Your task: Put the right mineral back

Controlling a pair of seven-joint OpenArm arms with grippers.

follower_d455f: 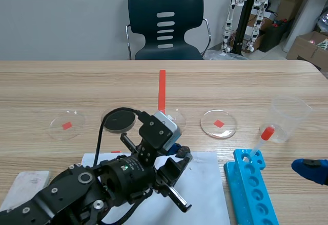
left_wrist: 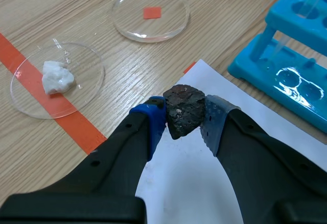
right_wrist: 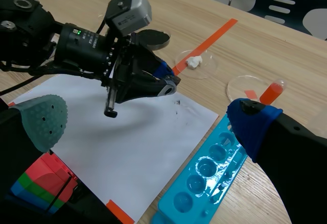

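Carrying the dark mineral (left_wrist: 183, 106): the left claw (left_wrist: 184, 127) pinches it between both pads, over the white paper (left_wrist: 194, 183) on the bench. The right claw (right_wrist: 148, 122) hangs spread, holding nothing. The transport step appears to be in hand. The next move likely calls for travel ahead to the empty dish (left_wrist: 127, 17), then lowering and releasing inside its rim.

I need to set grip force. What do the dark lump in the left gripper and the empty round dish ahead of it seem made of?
The dark lump looks like rock: charcoal-black, matt, rough and faceted with tiny glints; which mineral cannot be told. The empty round dish looks like clear glass or plastic: glossy rim, wood grain showing through.
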